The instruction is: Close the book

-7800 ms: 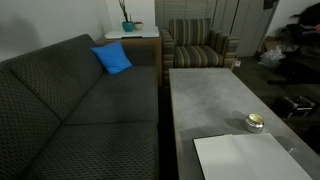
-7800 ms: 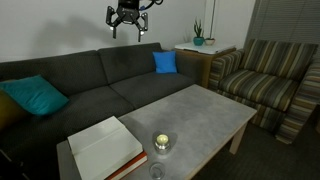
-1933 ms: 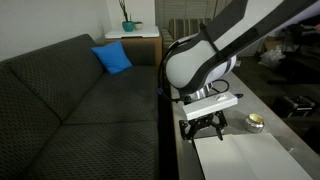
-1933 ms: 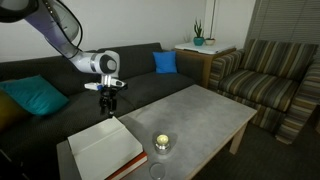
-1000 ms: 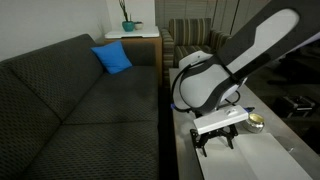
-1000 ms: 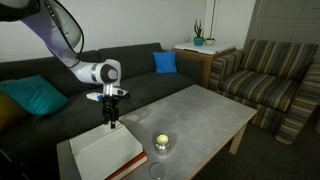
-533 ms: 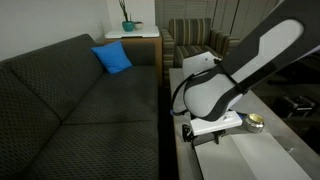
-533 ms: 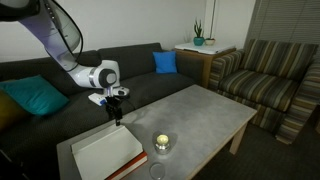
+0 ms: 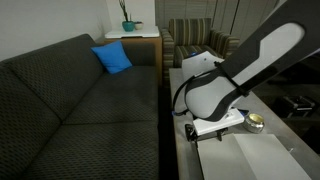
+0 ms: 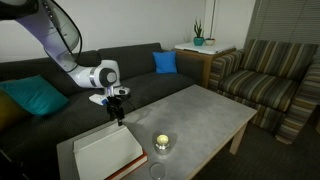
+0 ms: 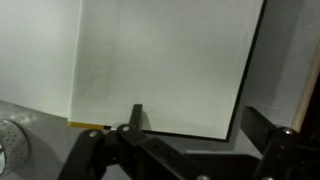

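Grey coffee table (image 10: pixel 205 108) bearing the open white-paged book (image 10: pixel 102 153), small round gold tin (image 10: pixel 161 143) just beside

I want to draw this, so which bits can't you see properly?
Book: in an exterior view the arm hides part of its far edge, and the picture's bottom edge cuts it off.
Gripper: too small in an exterior view to tell whether it touches the book.
Tin: the wrist view's left edge cuts most of it off.
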Tool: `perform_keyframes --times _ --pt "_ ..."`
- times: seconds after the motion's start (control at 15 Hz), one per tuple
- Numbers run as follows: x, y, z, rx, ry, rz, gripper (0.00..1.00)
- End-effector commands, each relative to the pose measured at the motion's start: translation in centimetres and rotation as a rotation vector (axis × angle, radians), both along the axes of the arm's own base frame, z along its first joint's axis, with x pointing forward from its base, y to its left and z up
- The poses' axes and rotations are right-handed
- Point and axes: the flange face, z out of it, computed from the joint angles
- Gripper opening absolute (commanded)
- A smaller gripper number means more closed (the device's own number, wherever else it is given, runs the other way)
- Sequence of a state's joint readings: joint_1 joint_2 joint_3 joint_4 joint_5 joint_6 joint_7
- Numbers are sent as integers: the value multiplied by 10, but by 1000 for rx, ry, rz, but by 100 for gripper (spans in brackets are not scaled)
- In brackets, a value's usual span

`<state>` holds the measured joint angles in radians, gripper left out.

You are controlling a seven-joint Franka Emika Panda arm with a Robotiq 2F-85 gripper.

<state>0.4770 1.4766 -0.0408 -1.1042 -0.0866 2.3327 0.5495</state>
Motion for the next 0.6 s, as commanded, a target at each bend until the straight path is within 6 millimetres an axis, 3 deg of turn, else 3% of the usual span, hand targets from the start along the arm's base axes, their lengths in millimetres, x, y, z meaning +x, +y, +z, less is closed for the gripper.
perform_keyframes --times 0.0,0.53 --pt "13 -18 7 -72 1 19 100" --pt "34 -44 18 -122 -27 15 100"
